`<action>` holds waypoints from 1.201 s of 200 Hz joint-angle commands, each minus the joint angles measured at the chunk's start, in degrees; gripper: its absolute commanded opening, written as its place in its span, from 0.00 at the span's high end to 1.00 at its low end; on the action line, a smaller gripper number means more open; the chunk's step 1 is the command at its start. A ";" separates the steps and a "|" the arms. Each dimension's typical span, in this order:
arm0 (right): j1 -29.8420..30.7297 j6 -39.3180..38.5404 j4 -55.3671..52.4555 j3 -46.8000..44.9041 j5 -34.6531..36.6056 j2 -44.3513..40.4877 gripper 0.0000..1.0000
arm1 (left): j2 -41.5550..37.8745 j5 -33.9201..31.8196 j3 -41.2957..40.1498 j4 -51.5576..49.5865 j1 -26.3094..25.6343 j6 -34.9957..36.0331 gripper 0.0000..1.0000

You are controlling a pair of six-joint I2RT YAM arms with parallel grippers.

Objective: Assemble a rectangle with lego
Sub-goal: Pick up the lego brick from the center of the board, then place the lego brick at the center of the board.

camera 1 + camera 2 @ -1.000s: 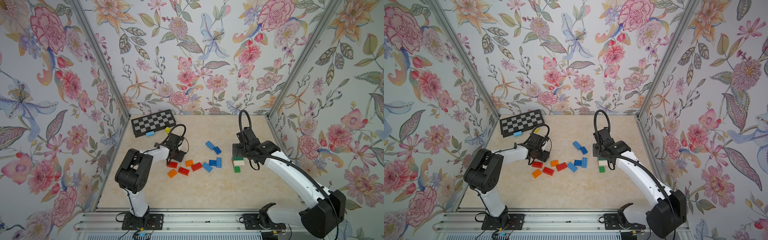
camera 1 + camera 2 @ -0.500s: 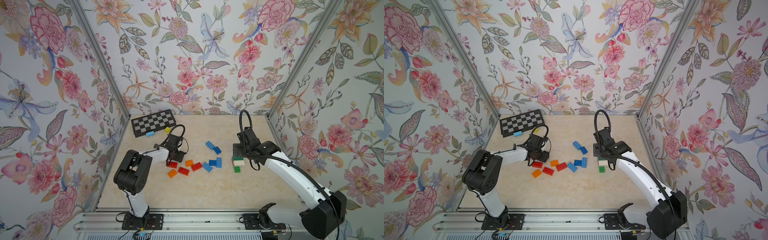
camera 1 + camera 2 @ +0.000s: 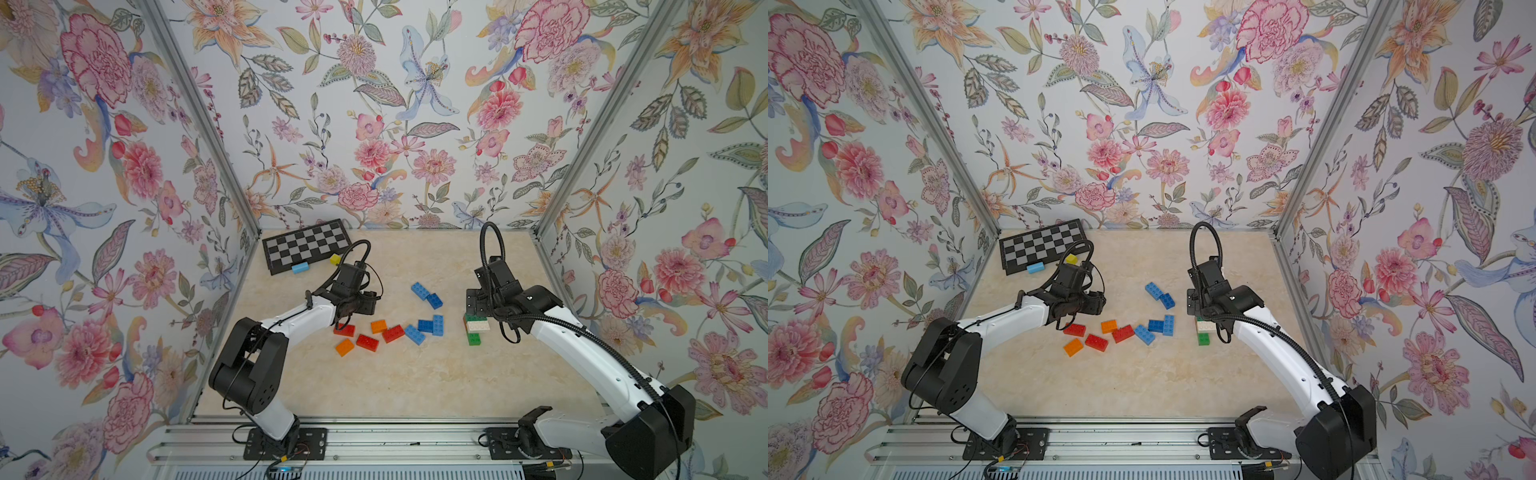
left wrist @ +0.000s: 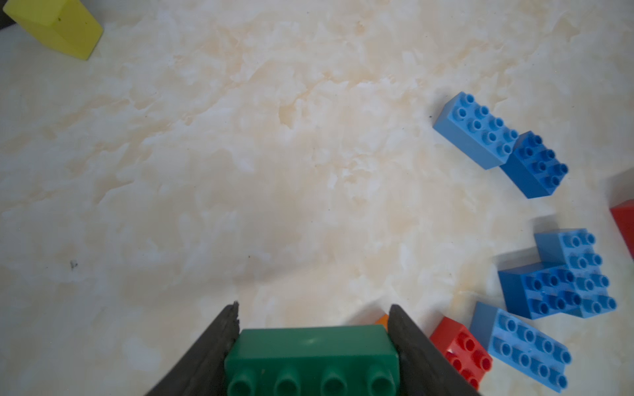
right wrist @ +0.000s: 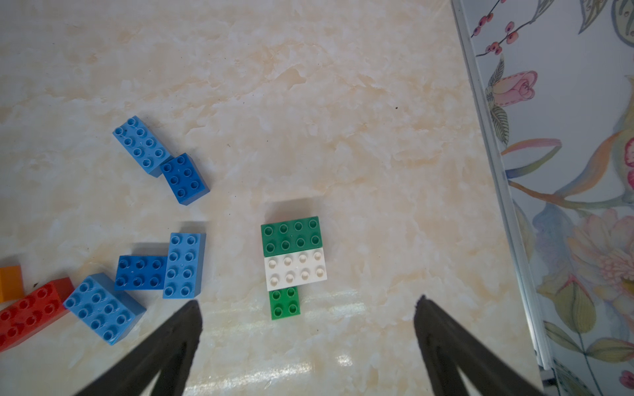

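My left gripper (image 4: 314,306) is shut on a dark green 2x4 lego brick (image 4: 312,356), gripped by its short ends with the studs facing the camera. In both top views that gripper (image 3: 353,309) hangs over the left end of the loose pile, beside a red brick (image 3: 344,330). Red, orange and blue bricks (image 3: 393,333) lie scattered mid-table. A green, white (image 5: 295,269) and small green row (image 5: 284,303) sits joined on the right. Over it my right gripper (image 5: 307,301) stands open and empty, also seen from above (image 3: 476,297).
A checkerboard (image 3: 307,246) lies at the back left with a light-blue block (image 3: 300,268) and a yellow block (image 3: 335,259) beside it. The right wall's rail (image 5: 487,137) runs well to the right of the joined row. Flowered walls enclose three sides.
The left arm has shifted slightly near the red and orange bricks. The right arm and the bricks on the table have not moved.
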 commanded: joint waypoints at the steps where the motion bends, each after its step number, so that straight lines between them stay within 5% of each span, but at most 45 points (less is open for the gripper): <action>1: 0.37 1.50 -0.24 -1.52 1.32 -1.67 0.00 | -4.95 -0.16 -1.74 -0.23 -4.33 -8.73 0.57; 74: -0.13 3.67 -0.25 -6.07 0.98 -9.38 0.00 | -0.76 -6.02 -5.03 9.17 -23.92 -26.42 0.58; 162: -0.48 4.90 -0.25 -11.42 0.41 -14.65 0.00 | 16.13 -7.02 5.53 14.76 -33.53 -34.06 0.54; 240: -0.87 5.25 -0.29 -12.75 -0.15 -15.66 0.00 | 20.72 -6.40 9.27 12.26 -34.35 -35.32 0.15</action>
